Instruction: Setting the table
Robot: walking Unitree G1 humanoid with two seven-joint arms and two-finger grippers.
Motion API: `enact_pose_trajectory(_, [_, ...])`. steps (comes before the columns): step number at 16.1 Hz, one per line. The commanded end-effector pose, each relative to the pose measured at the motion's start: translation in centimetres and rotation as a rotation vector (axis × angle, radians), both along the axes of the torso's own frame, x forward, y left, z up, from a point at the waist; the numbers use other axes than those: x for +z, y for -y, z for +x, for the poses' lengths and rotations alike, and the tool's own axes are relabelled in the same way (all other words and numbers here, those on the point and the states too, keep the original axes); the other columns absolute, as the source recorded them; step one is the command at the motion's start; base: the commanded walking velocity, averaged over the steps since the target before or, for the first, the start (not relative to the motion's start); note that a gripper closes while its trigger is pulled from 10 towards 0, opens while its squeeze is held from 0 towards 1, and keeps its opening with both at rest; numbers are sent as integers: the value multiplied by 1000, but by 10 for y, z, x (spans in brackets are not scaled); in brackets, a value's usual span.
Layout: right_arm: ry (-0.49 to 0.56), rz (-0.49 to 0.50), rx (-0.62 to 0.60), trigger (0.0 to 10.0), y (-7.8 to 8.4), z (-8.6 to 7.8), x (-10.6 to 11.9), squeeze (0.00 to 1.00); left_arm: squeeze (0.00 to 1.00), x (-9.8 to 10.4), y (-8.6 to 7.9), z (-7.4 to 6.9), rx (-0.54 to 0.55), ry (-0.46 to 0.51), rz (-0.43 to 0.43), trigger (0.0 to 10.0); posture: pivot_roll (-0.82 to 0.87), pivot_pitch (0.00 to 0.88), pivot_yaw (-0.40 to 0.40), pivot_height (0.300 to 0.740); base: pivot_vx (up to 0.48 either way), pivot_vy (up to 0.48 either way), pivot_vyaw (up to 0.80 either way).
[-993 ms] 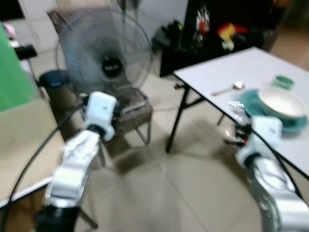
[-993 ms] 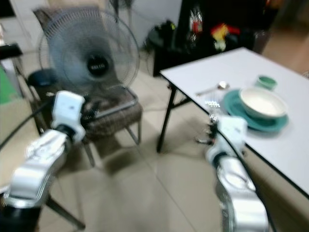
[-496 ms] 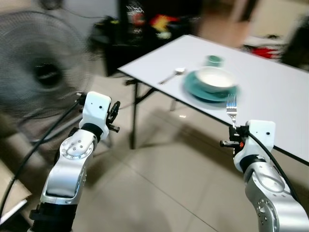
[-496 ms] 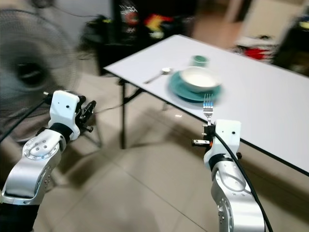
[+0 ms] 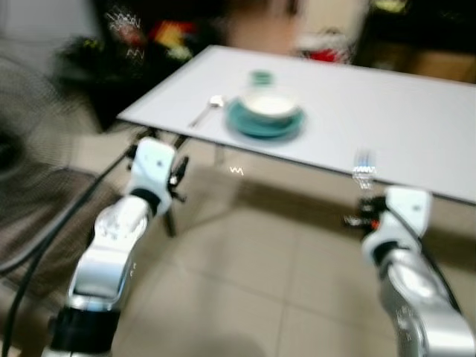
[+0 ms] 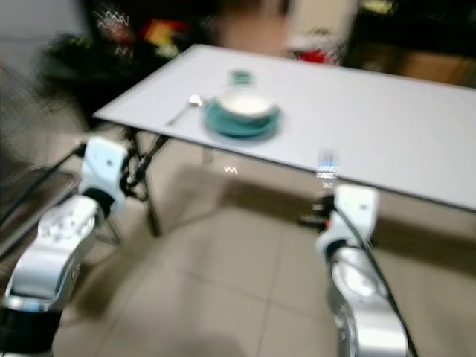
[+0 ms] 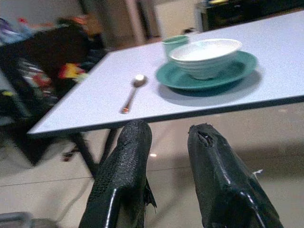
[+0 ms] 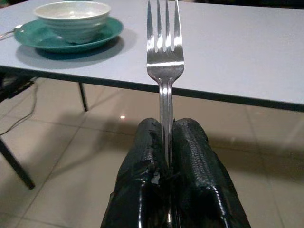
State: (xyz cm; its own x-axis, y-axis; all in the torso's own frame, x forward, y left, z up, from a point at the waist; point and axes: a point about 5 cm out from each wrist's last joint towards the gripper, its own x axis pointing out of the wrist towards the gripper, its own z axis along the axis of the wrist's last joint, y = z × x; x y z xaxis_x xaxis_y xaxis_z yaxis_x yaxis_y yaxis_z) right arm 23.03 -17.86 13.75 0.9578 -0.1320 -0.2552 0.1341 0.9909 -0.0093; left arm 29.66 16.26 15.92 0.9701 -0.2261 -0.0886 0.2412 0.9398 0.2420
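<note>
The view has swung round, so the table (image 5: 416, 111) now sits square ahead of the right gripper (image 8: 166, 137), which clamps the fork (image 8: 164, 52) nearly level. Left gripper (image 7: 166, 142) hangs empty, fingers apart. Looks like the fork goes down next.

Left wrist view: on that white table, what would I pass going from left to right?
Small silver spoon → small green cup → white ribbed bowl sitting on the round teal plate.
</note>
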Motion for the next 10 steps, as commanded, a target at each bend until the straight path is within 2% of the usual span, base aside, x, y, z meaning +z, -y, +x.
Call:
enact_pose_trajectory(1, [31, -12, -16, 10000, 4, 1, 6, 0, 0, 3, 3, 2, -14, 1, -22, 10000, 30, 0, 5, 740, 0, 480, -800])
enact_pose_trajectory(3, [33, -13, -19, 10000, 4, 2, 6, 0, 0, 4, 3, 3, -20, 7, -16, 10000, 30, 0, 6, 740, 0, 480, -800])
enact_pose_trajectory(5, [43, -23, -21, 10000, 6, 2, 8, 0, 0, 6, 4, 4, -13, 12, -35, 10000, 25, 0, 9, 740, 0, 0, -628])
enact_pose_trajectory(7, [64, -44, 27, 10000, 5, 4, 11, 0, 0, 6, 4, 1, -6, 27, -39, 10000, 24, 0, 5, 740, 0, 0, 0])
enact_pose_trajectory(10, [79, -24, 78, 10000, 0, 5, 11, 0, 0, 4, 3, -4, 2, 39, -56, 10000, 29, 0, -5, 740, 0, 0, 0])
